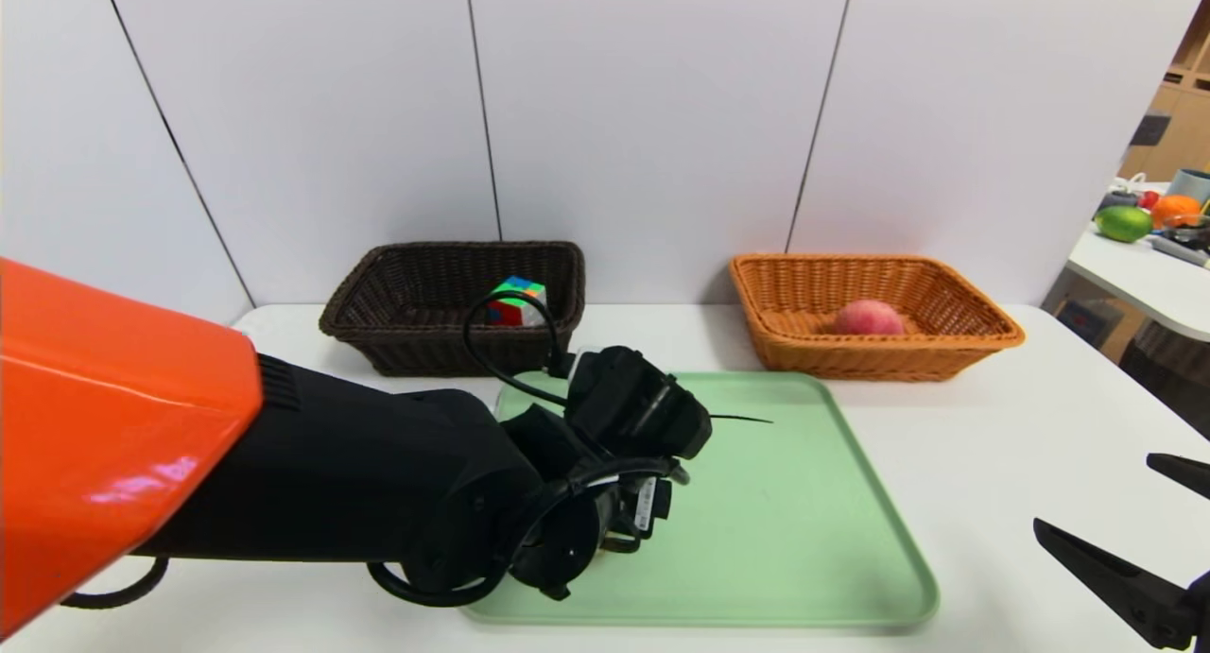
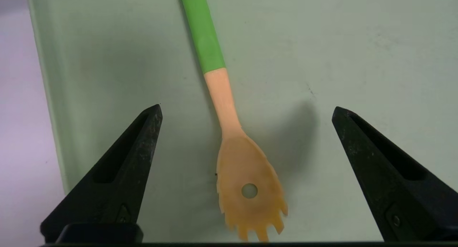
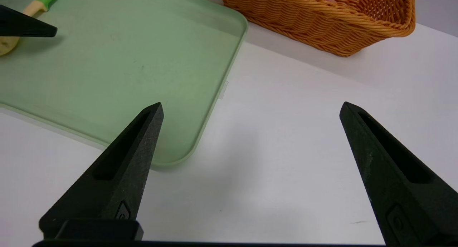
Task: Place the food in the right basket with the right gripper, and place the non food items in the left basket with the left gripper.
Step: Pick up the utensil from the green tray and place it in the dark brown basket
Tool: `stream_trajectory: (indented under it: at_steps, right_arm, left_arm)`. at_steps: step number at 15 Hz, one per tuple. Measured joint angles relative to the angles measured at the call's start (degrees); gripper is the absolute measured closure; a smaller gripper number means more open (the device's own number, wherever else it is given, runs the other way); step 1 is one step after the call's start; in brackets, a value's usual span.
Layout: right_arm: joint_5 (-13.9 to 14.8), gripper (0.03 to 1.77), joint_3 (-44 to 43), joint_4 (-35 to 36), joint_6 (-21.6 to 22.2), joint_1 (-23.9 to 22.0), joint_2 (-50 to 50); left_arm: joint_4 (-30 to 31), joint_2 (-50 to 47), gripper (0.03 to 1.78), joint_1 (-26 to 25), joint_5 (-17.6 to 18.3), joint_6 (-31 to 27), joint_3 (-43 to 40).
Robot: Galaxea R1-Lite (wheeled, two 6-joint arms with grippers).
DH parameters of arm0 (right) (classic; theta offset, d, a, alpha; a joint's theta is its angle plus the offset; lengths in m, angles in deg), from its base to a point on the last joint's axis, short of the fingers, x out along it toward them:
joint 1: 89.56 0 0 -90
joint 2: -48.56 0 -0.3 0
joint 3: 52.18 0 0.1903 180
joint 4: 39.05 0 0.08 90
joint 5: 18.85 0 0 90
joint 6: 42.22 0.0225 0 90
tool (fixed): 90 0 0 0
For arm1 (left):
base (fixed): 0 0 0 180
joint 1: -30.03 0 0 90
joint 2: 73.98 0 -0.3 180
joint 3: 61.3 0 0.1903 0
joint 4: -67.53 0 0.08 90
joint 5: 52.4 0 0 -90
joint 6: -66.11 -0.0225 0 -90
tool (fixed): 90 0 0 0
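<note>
From the head camera I see my left arm over the green tray (image 1: 851, 540), the dark basket (image 1: 378, 341) holding a cube (image 1: 516, 300) and the orange basket (image 1: 945, 351) holding a peach (image 1: 868, 318). On the left wrist, the left gripper (image 2: 247, 111) gapes above the pasta spoon (image 2: 236, 150) lying on the tray. On the right wrist, the right gripper (image 3: 250, 109) spreads wide over bare table (image 3: 286, 139), holding nothing.

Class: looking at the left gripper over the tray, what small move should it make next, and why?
Probably lower the left gripper onto the pasta spoon and close. Its fingers stand open on either side of the spoon, which lies untouched on the green tray; this non-food item belongs in the dark basket.
</note>
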Motion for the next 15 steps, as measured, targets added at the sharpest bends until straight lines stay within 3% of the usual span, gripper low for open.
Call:
stream_trajectory:
  at_steps: [7, 15]
  right_arm:
    - [0.0, 0.11, 0.5, 0.2, 0.0, 0.7, -0.1]
    - [0.0, 0.11, 1.1, -0.2, 0.0, 0.7, -1.3]
  left_arm:
    - [-0.2, 1.1, 0.12, -4.0, -0.1, 1.6, -0.4]
    - [0.2, 2.6, 0.12, -3.9, 0.5, 3.3, -0.4]
